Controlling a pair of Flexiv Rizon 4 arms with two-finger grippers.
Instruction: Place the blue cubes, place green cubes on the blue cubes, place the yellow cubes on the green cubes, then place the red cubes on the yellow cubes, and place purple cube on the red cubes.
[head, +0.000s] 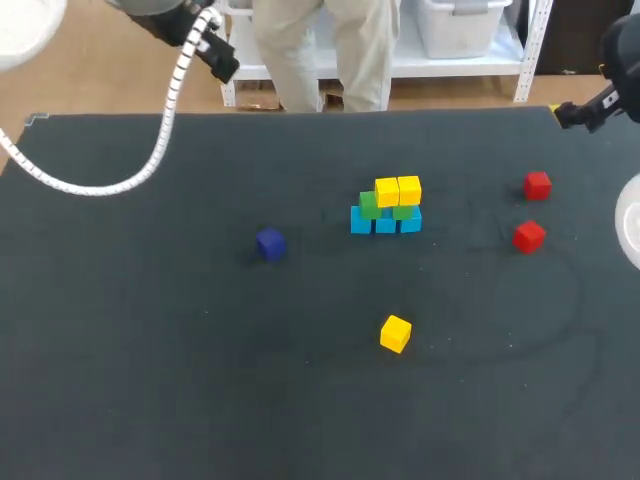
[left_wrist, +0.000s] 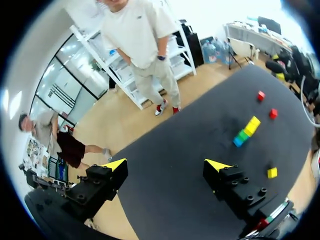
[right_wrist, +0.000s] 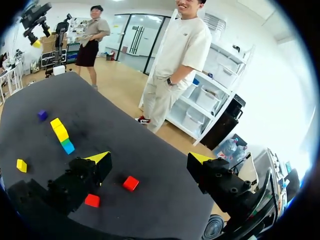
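The left gripper (left_wrist: 166, 165) is held wide open with nothing between its yellow tips, high over the table (head: 150, 350), well apart from the stack (head: 387, 205) and off to the stack's far left. The right gripper (right_wrist: 148, 157) is likewise spread wide and empty, and is held well to the stack's far right. The stack itself is found near the middle of the table. Its bottom row is made of three blue cubes (head: 385, 223) set side by side with small gaps between them. Two green cubes (head: 370, 206) are seated on that row, and two yellow cubes (head: 398, 190) are set on the green ones, touching each other. The task is therefore judged to be roughly half done: the blue and green layers look finished, and the yellow layer is begun. A loose yellow cube (head: 395, 333) is left lying well in front of the stack, on the robot's side. Two red cubes (head: 529, 236) are left to the stack's right, apart from each other, and the purple cube (head: 270, 244) lies to its left; none of these is placed yet. The cubes are seen as small, plain, sharp-edged blocks of one size. The blue is a light turquoise, and the purple is so dark that it could be taken for navy.
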